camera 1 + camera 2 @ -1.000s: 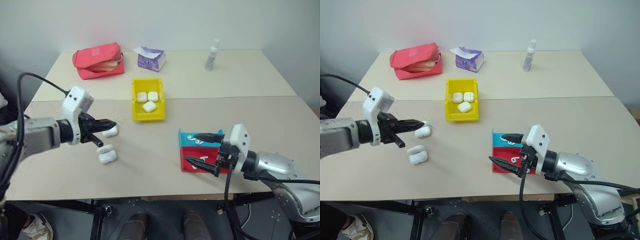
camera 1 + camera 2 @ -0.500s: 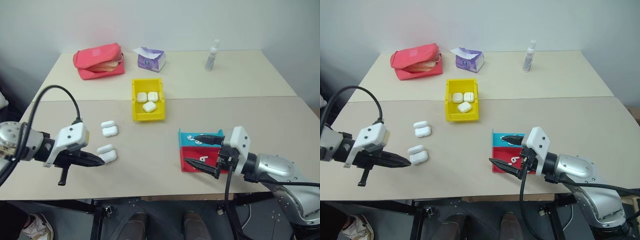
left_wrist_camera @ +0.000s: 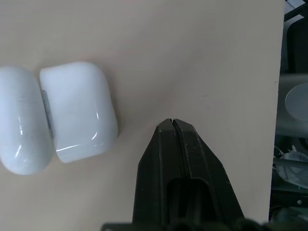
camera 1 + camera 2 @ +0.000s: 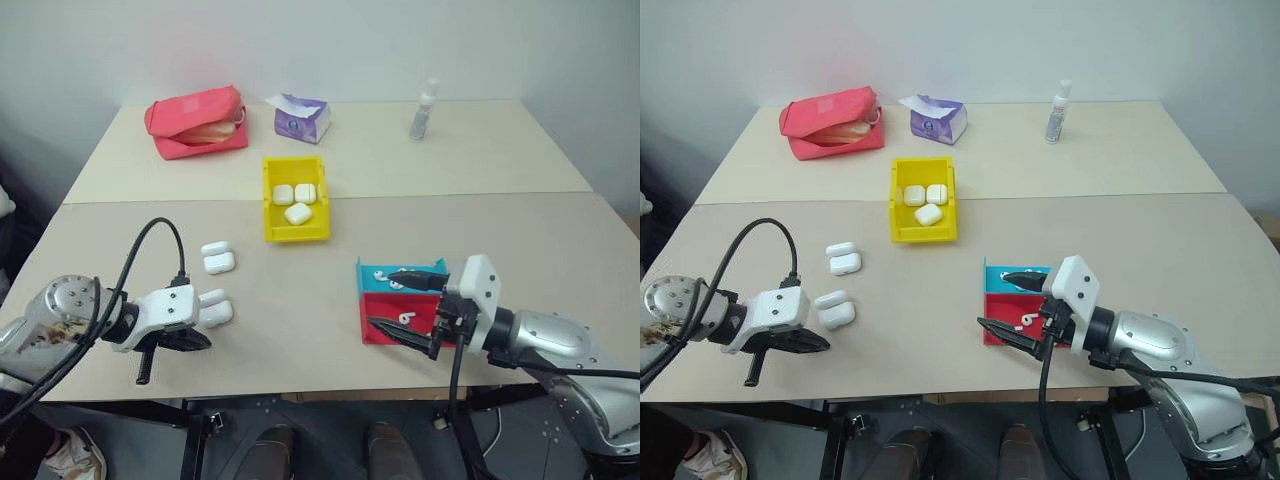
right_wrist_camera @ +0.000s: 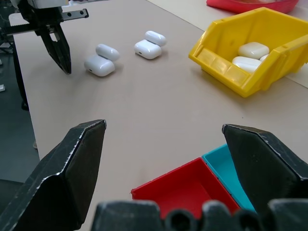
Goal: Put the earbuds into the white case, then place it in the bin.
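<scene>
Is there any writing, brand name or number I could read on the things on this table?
None can be read.
Tissue pack: a printed pattern, too blurred to read.
Spray bottle: any label is too small to make out.
Red pouch: no lettering visible.
White cases and yellow bin: plain, no marks visible.
Red tray and blue tray: no marks visible.

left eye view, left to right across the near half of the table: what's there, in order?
left gripper, shut → open white case beside it → red tray with the blue tray just behind it → right gripper, open, over the trays.
</scene>
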